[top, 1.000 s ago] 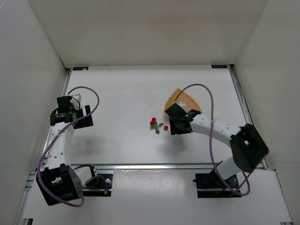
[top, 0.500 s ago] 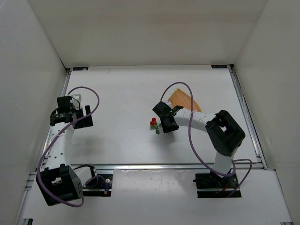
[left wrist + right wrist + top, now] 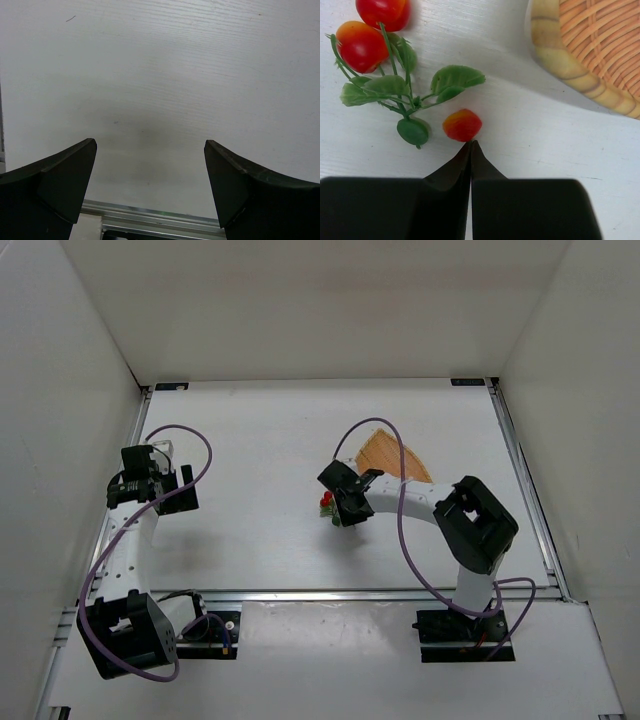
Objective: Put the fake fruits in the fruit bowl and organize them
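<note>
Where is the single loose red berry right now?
In the right wrist view the loose berry sits just beyond the shut right tool, right of the leafy sprig and lower left of the fruit bowl.

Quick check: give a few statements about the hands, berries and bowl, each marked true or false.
1. The left hand is open and empty. True.
2. The right hand has its fingers spread wide. False: they are shut, tips together.
3. The red berries with green leaves lie inside the tan woven bowl. False: they lie on the white table beside it.
4. A small red berry lies just ahead of the right hand's tips. True.
</note>
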